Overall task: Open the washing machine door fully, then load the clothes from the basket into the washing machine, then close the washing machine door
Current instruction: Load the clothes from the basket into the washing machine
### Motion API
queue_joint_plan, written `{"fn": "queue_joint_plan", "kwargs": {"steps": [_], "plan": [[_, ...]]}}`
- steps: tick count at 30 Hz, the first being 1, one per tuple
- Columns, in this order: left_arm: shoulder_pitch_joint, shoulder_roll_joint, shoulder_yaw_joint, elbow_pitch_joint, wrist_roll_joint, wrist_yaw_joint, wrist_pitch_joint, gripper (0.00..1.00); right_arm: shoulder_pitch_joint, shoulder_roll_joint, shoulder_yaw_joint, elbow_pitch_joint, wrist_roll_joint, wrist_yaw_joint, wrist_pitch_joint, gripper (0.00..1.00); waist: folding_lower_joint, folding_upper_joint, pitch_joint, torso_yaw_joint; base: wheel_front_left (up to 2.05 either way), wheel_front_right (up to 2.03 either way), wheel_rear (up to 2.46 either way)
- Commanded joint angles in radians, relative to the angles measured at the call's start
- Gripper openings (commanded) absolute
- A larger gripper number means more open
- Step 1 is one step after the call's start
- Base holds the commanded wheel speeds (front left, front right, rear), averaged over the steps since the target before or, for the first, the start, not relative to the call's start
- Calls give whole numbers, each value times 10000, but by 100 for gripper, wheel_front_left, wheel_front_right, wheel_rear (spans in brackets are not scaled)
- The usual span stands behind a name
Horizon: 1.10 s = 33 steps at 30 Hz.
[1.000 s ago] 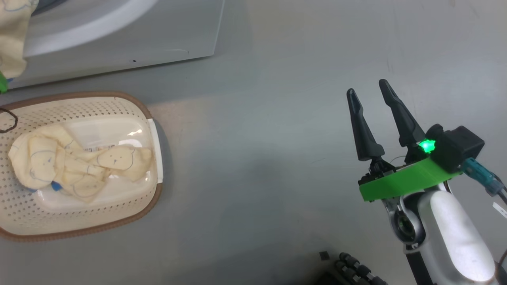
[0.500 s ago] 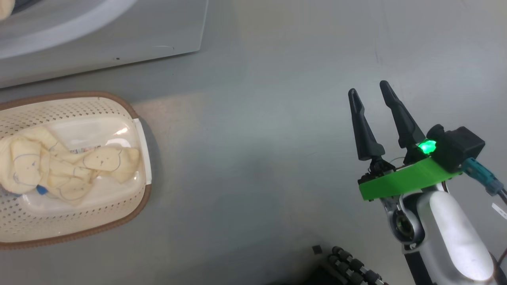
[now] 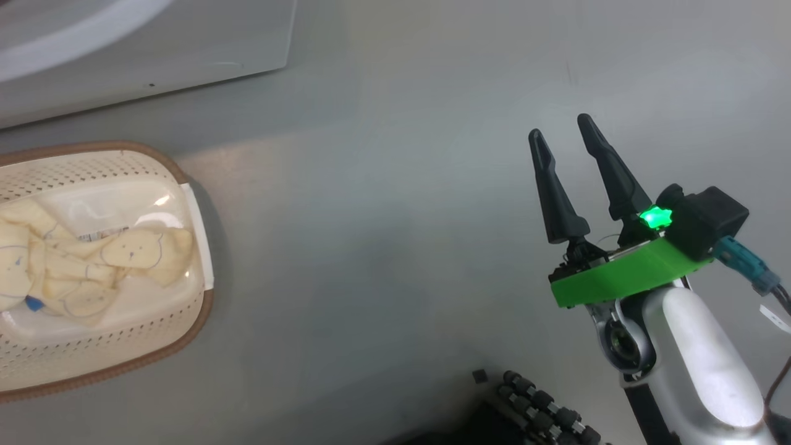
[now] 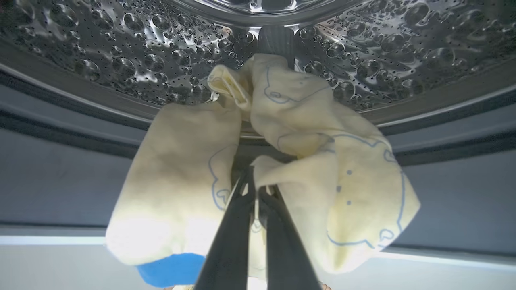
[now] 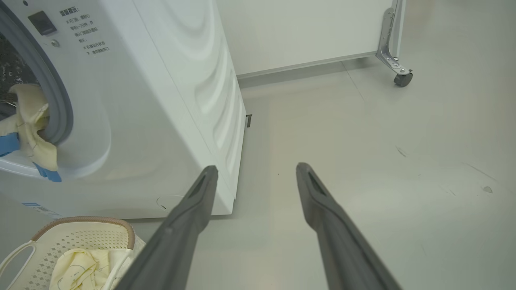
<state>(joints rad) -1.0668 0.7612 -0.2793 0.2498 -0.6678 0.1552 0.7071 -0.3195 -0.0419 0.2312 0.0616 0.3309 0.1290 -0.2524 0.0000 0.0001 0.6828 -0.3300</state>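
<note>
**Head view.** The whole picture has slid toward the left since a second ago, and the washing machine (image 3: 154, 55) and the basket (image 3: 185, 179) have shifted together. We take that as the camera turning, not the things moving. The basket is now cut off by the left edge, and the clothes (image 3: 123, 253) in it lie as they did. A second ago a cream garment hung at the upper left corner. The right gripper (image 3: 559, 125) keeps its place at the right of the frame over bare floor (image 3: 383, 216), with its fingers spread and nothing between them.

**Left wrist view.** The left gripper (image 4: 254, 189) rises from the bottom centre, clenched on the garment (image 4: 298, 121), which drapes to both sides of the fingers. A blue patch (image 4: 173, 270) on it shows at the lower left. The perforated drum (image 4: 121, 48) spans the top of the frame, with the grey gasket (image 4: 60, 121) below it. We judge that this piece has reached the mouth and needs carrying deeper before it is let go.

**Right wrist view.** The right gripper's own two fingers stand wide apart and empty. At the left edge the garment hangs over the lower lip of the porthole. The basket sits at the lower left with fabric in it, so we judge the loading unfinished. A castor (image 5: 403, 78) stands at the upper right.
</note>
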Motion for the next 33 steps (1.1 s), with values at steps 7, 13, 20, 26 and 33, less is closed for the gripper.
{"fn": "queue_joint_plan", "kwargs": {"steps": [7,13,20,26,33], "plan": [[-1170,973,650,788,556,122,-791,0,42,-83,242,-297,284,17,-90,100,0,-1,464,-659,0,0,0],[-1945,1276,647,1379,1216,-68,-2113,0,59,-83,312,-494,428,17,-91,100,0,-1,866,-986,0,0,0],[-3418,1388,428,2234,2185,-577,-4661,0,12,-83,526,-648,659,17,-92,100,0,-1,1428,-1340,0,0,0],[-4547,1175,311,2784,2635,-814,-6470,0,-60,-83,602,-726,755,17,-92,100,0,-1,1744,-1467,0,0,0],[-5500,874,77,3192,3058,-964,-8049,0,-148,-83,692,-800,823,17,-93,100,0,-1,1949,-1474,0,0,0]]}}
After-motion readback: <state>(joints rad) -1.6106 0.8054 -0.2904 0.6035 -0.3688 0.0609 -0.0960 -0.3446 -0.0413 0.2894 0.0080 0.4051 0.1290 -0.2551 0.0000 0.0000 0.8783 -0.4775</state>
